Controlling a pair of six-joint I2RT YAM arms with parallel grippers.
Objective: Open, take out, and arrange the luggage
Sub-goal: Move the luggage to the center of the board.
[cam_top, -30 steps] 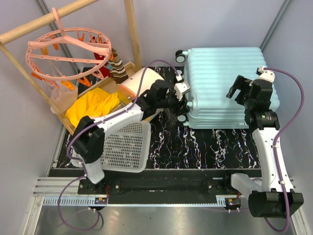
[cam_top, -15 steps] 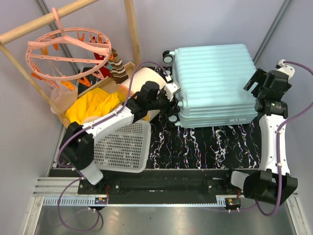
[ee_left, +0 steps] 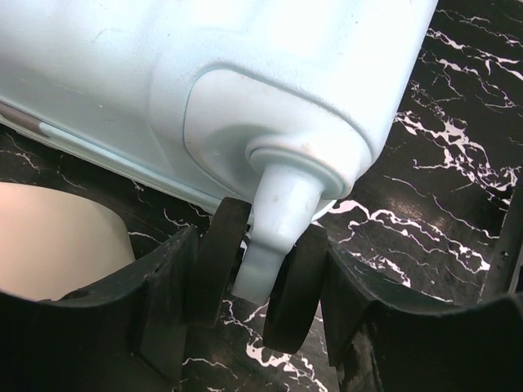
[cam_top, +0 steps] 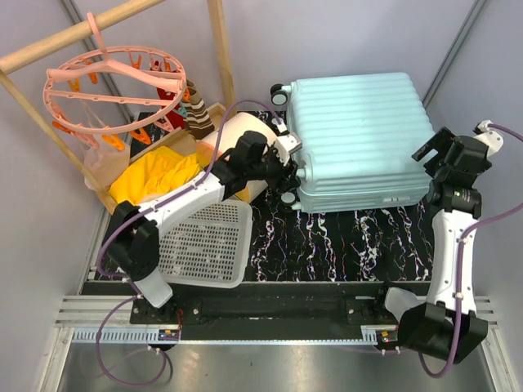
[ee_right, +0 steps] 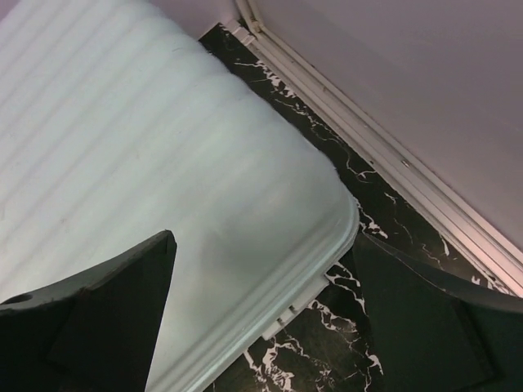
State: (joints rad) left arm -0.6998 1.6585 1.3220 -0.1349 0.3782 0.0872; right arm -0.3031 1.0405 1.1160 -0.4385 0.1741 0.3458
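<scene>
The pale mint-blue ribbed hard-shell suitcase (cam_top: 359, 139) is laid flat at the far side of the black marbled tabletop (cam_top: 359, 237). A pale peg (ee_left: 290, 286) at its left end is clamped by the left gripper (ee_left: 257, 286). The right gripper (cam_top: 437, 147) is held wide apart over its right edge.

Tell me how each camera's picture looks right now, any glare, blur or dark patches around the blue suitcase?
Top view: evenly lit and sharp, the luggage clear. Left wrist view: glare whitens the shell, the pale peg is fairly crisp, the left fingers are dark and featureless. Right wrist view: the ribs look washed out and soft, the right fingers near-black silhouettes.
</scene>
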